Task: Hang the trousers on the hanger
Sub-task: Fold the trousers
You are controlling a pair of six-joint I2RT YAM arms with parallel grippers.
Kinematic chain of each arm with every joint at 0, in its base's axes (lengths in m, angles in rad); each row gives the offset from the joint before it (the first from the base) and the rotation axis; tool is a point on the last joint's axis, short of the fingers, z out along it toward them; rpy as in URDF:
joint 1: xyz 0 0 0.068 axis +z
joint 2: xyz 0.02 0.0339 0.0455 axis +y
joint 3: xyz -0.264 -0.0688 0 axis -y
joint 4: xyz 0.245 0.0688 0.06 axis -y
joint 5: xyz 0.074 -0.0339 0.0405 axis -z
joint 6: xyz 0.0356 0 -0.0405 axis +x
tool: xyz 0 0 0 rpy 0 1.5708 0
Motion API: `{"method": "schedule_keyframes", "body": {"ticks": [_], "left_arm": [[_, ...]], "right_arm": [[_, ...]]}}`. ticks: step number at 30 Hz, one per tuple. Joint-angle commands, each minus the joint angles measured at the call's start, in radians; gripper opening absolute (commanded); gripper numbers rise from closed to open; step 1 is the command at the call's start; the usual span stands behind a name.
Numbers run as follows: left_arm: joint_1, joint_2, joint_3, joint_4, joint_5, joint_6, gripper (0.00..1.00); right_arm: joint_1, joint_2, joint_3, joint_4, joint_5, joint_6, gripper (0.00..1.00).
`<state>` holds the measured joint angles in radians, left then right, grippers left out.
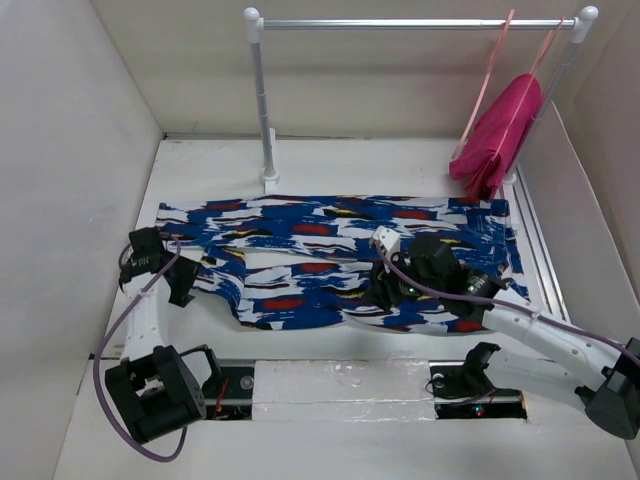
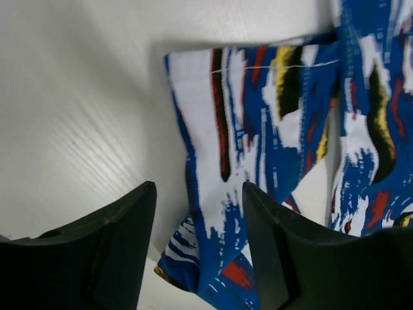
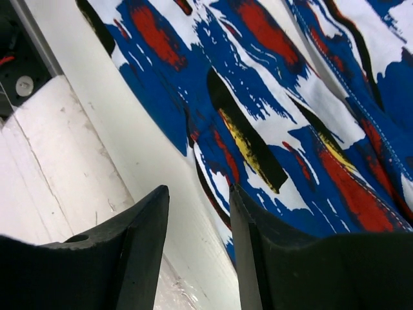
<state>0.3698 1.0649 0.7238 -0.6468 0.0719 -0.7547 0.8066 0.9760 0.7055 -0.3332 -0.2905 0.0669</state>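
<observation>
The trousers [image 1: 330,250] lie flat across the counter [image 1: 400,165] for gripping: left tool [image 2: 197,194] spread over the left end, right tool [image 3: 199,194] spread at the near edge; the hanger [image 1: 487,85] hangs on the far-right rail [image 1: 400,22].

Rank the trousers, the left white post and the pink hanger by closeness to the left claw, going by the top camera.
1. trousers, spread mid-table, their edge right at the left claw.
2. left white post, standing at the back, left of centre.
3. hanger, hanging at the far back right.
</observation>
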Motion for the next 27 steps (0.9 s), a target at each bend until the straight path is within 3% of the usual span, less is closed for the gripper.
{"method": "schedule_keyframes", "body": {"ticks": [1,10,12,14,18,23,27], "left_arm": [[0.004,-0.054,-0.082,-0.047,0.017,-0.15,0.53],[0.004,-0.011,-0.199,0.225,-0.029,-0.328,0.51],[0.004,-0.005,-0.205,0.286,-0.037,-0.319,0.19],[0.004,0.006,-0.189,0.295,-0.061,-0.307,0.0],[0.004,0.012,-0.057,0.219,-0.158,-0.189,0.0],[-0.005,-0.112,0.185,0.009,-0.438,-0.023,0.0],[-0.028,-0.186,0.192,-0.019,-0.455,-0.003,0.0]], "right_arm": [[0.009,-0.039,0.025,0.003,0.01,-0.004,0.48],[0.009,-0.092,0.003,-0.047,-0.015,-0.006,0.47],[0.009,-0.117,-0.014,-0.067,0.002,0.01,0.47],[0.009,-0.137,-0.032,-0.085,0.01,0.037,0.47],[-0.012,-0.201,-0.08,-0.16,0.107,0.099,0.51],[-0.142,-0.301,-0.083,-0.337,0.27,0.255,0.66],[-0.251,-0.297,-0.057,-0.397,0.32,0.301,0.68]]}}
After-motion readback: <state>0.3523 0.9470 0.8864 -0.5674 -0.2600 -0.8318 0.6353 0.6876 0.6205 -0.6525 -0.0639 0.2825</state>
